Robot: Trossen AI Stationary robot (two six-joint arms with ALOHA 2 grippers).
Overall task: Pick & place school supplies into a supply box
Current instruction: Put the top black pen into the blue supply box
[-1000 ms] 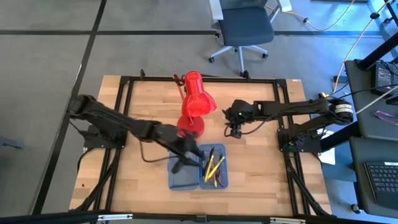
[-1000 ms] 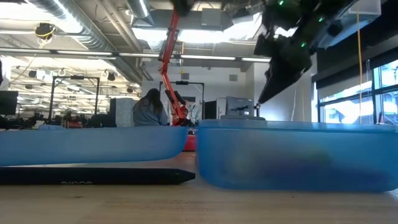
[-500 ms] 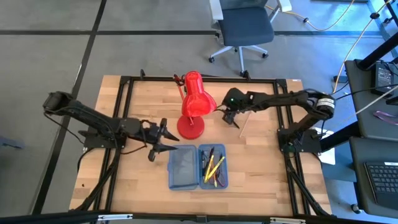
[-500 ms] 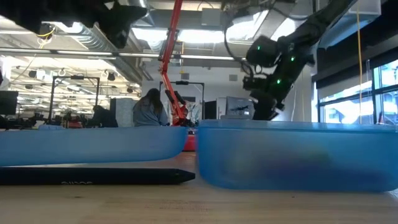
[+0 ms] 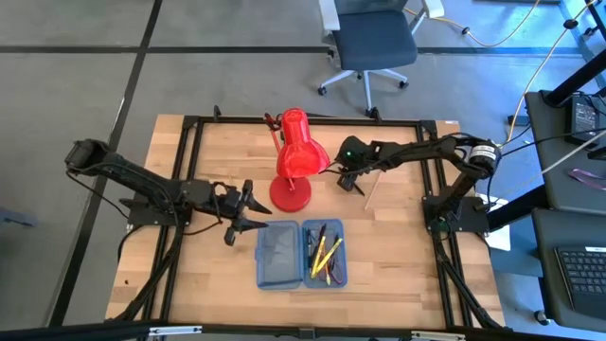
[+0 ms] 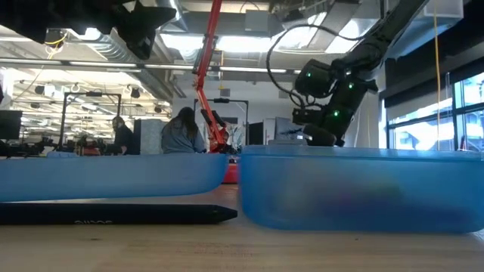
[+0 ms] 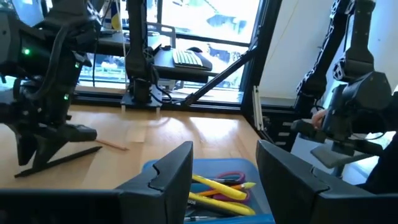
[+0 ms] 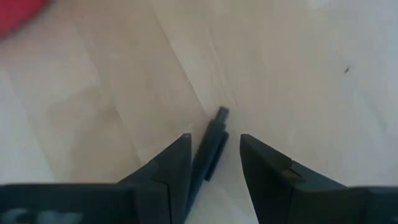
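Observation:
The supply box [image 5: 303, 254] lies open near the table's near edge. Its right half [image 5: 326, 254] holds yellow pencils, dark pens and purple-handled scissors [image 7: 225, 180]. My right gripper [image 5: 348, 183] is down at the table right of the red lamp. It is open, with its fingers on either side of a black pen [image 8: 219, 119] that lies flat on the wood. I cannot tell whether they touch the pen. A wood-tone pencil [image 5: 372, 189] lies just right of it. My left gripper [image 5: 258, 210] hovers open, left of the box, pointing toward it.
A red desk lamp [image 5: 298, 156] stands on its round base [image 5: 289, 194] between the two grippers, beyond the box. A long black pen [image 6: 113, 214] lies on the table in front of the box's left half [image 6: 113, 174]. Bare wood lies left and right of the box.
My left gripper has drawn back from above the box toward the table's left edge and now stays still beside it. My right gripper has moved toward the far edge and the lamp, then lowered to the table around the black pen.

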